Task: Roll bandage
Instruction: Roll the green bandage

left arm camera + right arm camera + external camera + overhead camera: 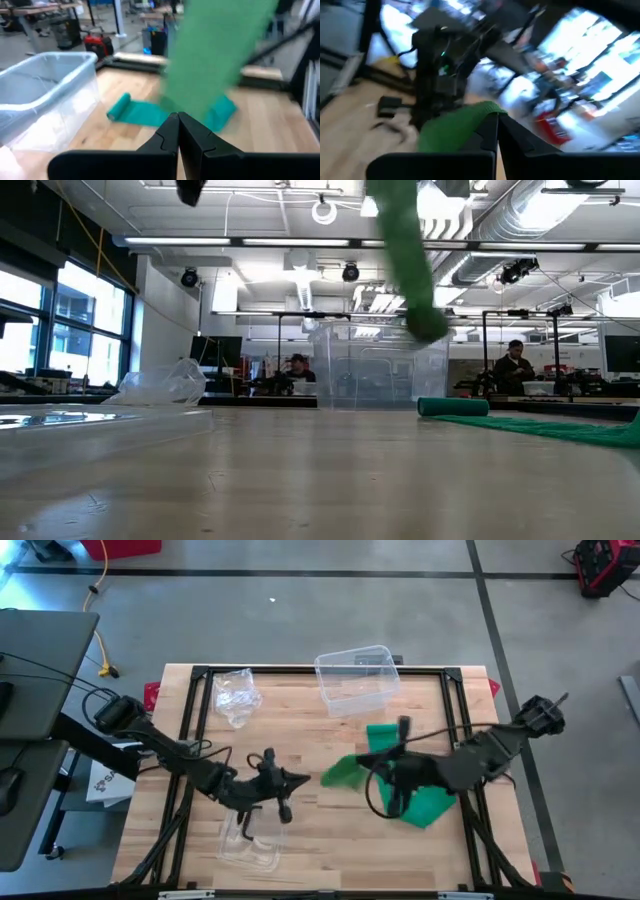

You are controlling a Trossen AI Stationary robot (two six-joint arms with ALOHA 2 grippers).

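Green bandage up in the air, and you've only got it by one end

Your right gripper has its fingers pinched on the free end of the green bandage, lifted off the bench, while a separate teal one trails on the wood near the right edge, with a small rolled bit by the clear bin at the far edge. Left gripper hovers mid-bench with fingers pressed together, holding nothing. My worry: the strip hangs loose, so if you pull it'll probably twist. That pinch looks thin too, could slip out. And the left fingers need to spread before they can help.
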